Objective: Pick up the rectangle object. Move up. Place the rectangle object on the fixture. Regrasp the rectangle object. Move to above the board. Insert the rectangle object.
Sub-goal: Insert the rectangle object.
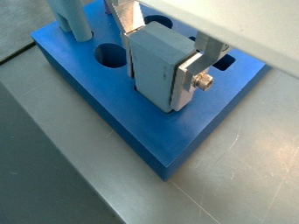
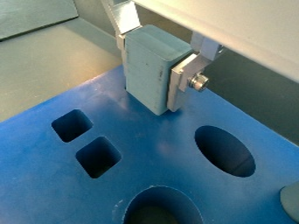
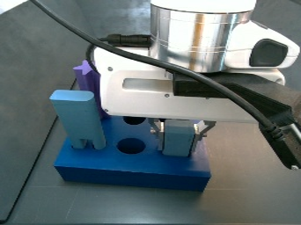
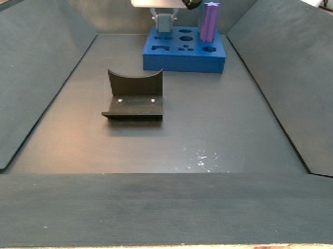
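Board point(image 3: 129, 165) sits on the tabletop point(image 4: 156, 146) at the far end, carrying a pale block point(image 3: 80, 117) and a purple post point(image 4: 209, 19); fixture point(image 4: 132, 96) stands well apart from it; tool point(image 1: 158, 66) is over the board, closed on the rectangle object point(image 2: 149, 68), held upright with its lower end in the board's slot.
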Available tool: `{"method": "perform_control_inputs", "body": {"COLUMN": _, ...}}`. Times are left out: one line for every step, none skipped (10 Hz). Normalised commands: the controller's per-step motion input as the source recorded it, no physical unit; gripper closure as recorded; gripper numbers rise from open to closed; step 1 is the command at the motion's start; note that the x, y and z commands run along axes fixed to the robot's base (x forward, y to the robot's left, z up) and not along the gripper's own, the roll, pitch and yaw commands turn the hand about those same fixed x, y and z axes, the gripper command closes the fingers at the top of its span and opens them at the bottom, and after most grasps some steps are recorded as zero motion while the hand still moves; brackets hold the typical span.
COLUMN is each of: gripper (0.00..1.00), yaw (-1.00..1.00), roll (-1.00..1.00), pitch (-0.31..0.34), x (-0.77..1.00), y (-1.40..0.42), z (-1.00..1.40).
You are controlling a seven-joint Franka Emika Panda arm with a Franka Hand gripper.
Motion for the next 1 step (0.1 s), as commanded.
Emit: {"method": "perform_control_inputs", "body": {"gripper": 1.0, "yaw": 0.0, "roll": 0.0, "pitch": 0.0, "x": 0.0, "y": 0.0, "z": 0.0}}
